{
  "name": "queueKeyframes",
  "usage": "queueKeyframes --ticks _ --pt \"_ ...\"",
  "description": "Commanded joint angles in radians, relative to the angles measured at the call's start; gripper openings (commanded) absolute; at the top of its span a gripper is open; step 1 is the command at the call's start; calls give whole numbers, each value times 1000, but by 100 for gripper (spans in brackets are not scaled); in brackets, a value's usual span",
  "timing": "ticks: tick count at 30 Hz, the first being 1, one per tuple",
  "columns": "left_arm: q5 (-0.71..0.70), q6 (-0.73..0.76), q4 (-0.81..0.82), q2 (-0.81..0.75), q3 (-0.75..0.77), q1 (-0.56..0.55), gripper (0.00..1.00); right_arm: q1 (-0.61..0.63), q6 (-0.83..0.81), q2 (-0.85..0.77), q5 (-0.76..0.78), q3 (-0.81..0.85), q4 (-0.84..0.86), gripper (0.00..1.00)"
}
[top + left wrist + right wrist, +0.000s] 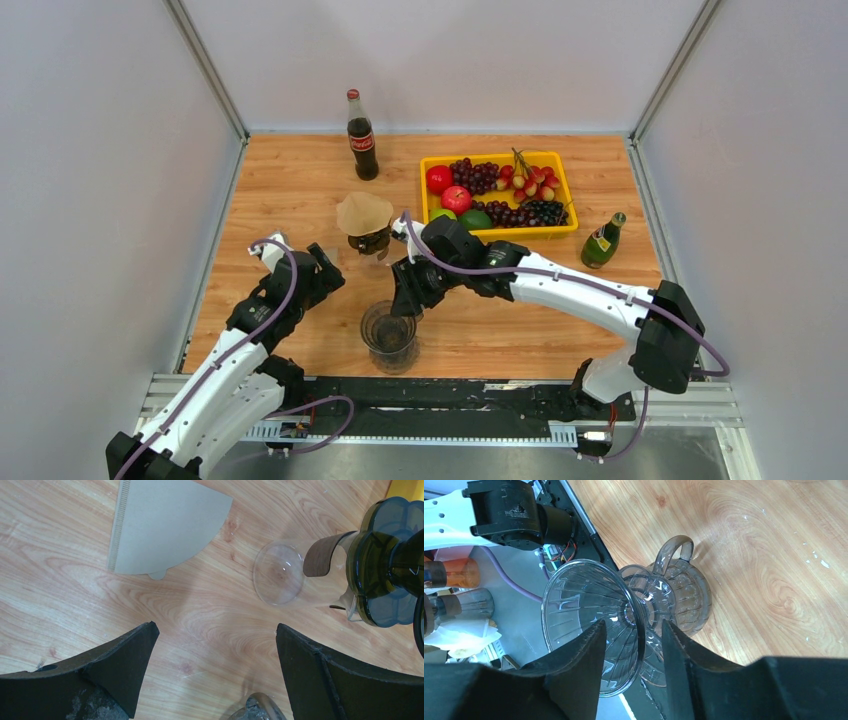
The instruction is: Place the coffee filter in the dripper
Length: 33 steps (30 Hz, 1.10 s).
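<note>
Filter (165, 525) lies flat on the bench (75, 605), a brown paper fan with a crimped seam, well apart from the dripper (388, 335). From above it sits just behind a dark pot (370, 242).

The dripper, clear ribbed glass with a loop handle, is at the near edge of the bench. My right pincer (631, 627) is about half open and opening, its fingers either side of the dripper's cone wall. Any contact is lost in the glass, and I cannot tell whether the dripper stands level or tips.

My left pincer (215, 680) is spread wide with nothing in it, over bare wood just short of the filter.

The pot is cut off at the right edge of the left wrist view; I make out a lobed lid and a wooden handle. Its base is clear round glass.

Farther back, a cola bottle (361, 135) carries a red Coca-Cola label. A green bottle (603, 240) by the right wall has a label too small to read. A yellow tray (530, 231) of grapes, apples and other fruit lies between them, and the right arm (570, 285) reaches across in front of it.
</note>
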Motion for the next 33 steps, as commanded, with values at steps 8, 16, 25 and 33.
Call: queueKeyframes --ticks 8,16,25,33 --pt "0 6 6 6 34 11 100 2 -15 -116 161 12 9 75" --pt "56 14 62 106 25 136 100 -106 61 -267 323 -99 7 100" --pt "210 9 164 351 93 416 100 -306 80 -423 361 -247 7 100" --pt "84 37 113 639 271 454 100 -399 46 -460 338 -306 7 100"
